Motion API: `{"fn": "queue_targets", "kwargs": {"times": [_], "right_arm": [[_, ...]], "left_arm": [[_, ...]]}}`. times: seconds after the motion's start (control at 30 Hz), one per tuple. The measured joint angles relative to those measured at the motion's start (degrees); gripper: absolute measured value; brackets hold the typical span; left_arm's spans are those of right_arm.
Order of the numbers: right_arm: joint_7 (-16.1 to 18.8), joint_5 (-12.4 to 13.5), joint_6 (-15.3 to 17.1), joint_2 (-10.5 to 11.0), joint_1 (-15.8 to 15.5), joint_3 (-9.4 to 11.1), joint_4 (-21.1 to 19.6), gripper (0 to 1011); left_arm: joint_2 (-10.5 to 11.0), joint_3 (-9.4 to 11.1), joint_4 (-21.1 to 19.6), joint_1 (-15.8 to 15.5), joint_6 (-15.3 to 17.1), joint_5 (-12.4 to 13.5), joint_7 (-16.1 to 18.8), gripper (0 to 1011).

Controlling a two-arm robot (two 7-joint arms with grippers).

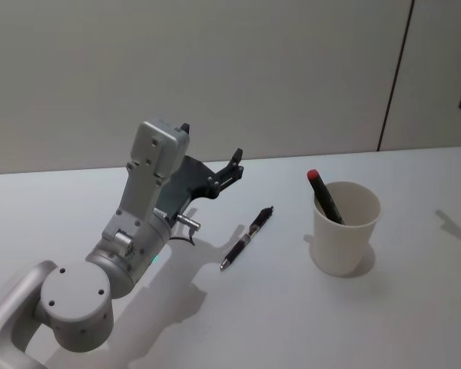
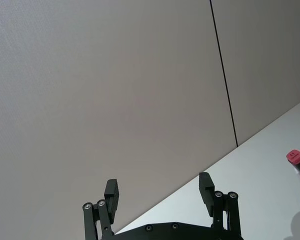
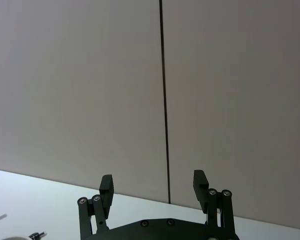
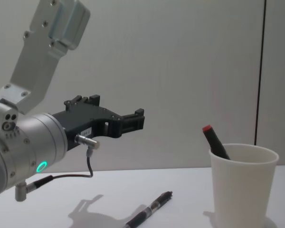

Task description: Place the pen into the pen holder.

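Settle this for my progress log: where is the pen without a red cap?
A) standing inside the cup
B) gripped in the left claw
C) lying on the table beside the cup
C: the pen lies flat on the table between the open left claw and the pen holder, touching neither.

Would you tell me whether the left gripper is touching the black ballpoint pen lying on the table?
Apart. The chest view shows the open left gripper above the black ballpoint pen, bare wall between them.

The red-capped pen (image 1: 323, 194) is half hidden in the pen holder (image 1: 346, 231). At its 9 o'clock, the black pen (image 4: 149, 210) is cut off.
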Motion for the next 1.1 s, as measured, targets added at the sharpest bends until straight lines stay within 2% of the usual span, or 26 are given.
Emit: {"fn": "queue_targets", "kwargs": {"times": [0.4, 0.57, 1.1], "right_arm": [[-0.12, 0.81, 1.14, 1.65, -0.69, 1.48, -0.37, 1001], [-0.15, 1.04, 1.45, 2.10, -0.87, 1.87, -0.46, 1001], [-0.19, 1.26, 1.75, 2.61, -1.06, 2.28, -0.57, 1001]], "left_arm": [[0.04, -0.01, 0.00, 0.13, 0.12, -0.01, -0.04, 1001], [0.31, -0.04, -0.09, 0.57, 1.27, -0.76, -0.62, 1001], [1.80, -0.07, -0.79, 3.08, 9.06, -4.85, -3.49, 1001]]}}
